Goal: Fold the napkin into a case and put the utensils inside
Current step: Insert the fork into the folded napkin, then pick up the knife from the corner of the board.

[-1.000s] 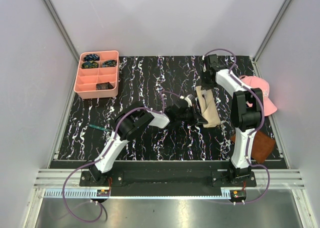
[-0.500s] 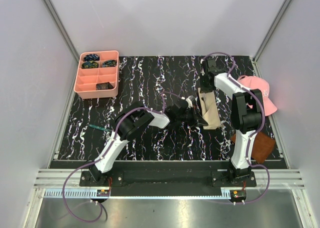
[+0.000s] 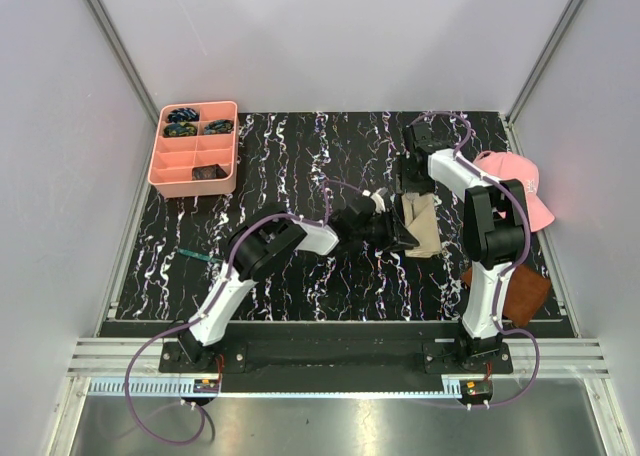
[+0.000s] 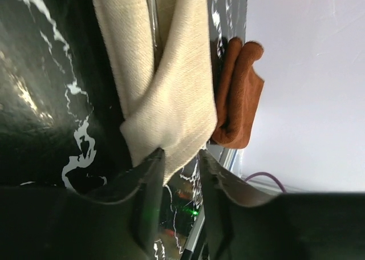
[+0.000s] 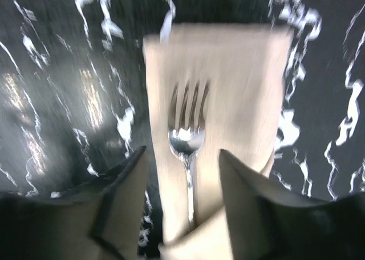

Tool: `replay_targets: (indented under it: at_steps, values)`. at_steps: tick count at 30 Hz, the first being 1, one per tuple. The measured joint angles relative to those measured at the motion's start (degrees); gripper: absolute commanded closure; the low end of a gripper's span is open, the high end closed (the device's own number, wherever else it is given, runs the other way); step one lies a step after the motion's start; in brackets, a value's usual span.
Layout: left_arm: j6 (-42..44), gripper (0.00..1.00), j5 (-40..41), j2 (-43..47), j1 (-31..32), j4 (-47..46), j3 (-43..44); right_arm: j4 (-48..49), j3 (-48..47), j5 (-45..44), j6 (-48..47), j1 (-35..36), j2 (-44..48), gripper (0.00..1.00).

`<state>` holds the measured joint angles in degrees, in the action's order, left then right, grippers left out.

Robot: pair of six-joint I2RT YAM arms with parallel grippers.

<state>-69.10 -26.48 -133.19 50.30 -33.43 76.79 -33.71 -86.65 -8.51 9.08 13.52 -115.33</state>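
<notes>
A black tabletop veined with white (image 3: 300, 276) is seen filling the floor of the enclosure. At its far left corner a salmon-pink compartmented tray (image 3: 195, 148) is set, with small dark blue-green items in its far cells. A pink baseball cap (image 3: 522, 184) lies at the right edge, and a dark brown suede-like square (image 3: 527, 292) is found nearer the front, folded and overhanging the mat's right side.

The napkin (image 3: 422, 223) is laid right of centre as a narrow tan rectangle, running front to back, between the two arms' ends. On it a fork (image 5: 186, 135) is seen – tines pointing toward the napkin's far end, handle passing under a folded-over flap at the near side.

The right gripper (image 5: 182, 153) is held over the napkin's far end with its fingers apart, one on each side of the fork's handle and closed on nothing. The left gripper (image 4: 181, 155) is placed at the napkin's near corner – its fingers stand apart too, the corner of the cloth just at the gap.
</notes>
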Motion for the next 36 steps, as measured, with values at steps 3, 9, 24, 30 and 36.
replay_targets:
  at_steps: [3, 9, 24, 30, 36]
  values:
    - [0.8, 0.55, 0.8, 1.7, -0.8, 0.9, -1.0, -2.7, -0.2, 0.0, 0.2, 0.3, 0.0, 0.15]
    - [5.7, 0.52, 2.3, 13.0, -4.0, 8.7, -7.6, -7.2, -3.1, -1.3, 1.9, 0.4, 1.7, 0.02]
    - [14.5, 0.33, 29.5, 68.1, -29.3, 59.8, -35.4, -8.6, 5.4, 2.2, 8.8, 8.9, 20.7, 0.00]
    - [14.8, 0.38, 36.4, 68.9, -46.1, 72.1, -40.1, -9.0, 5.8, 2.1, 9.5, 13.4, 20.9, 0.00]
    - [14.4, 0.44, 38.2, 55.1, -54.9, 74.6, -35.0, -9.2, 8.8, 2.1, 9.6, 13.9, 23.4, 0.00]
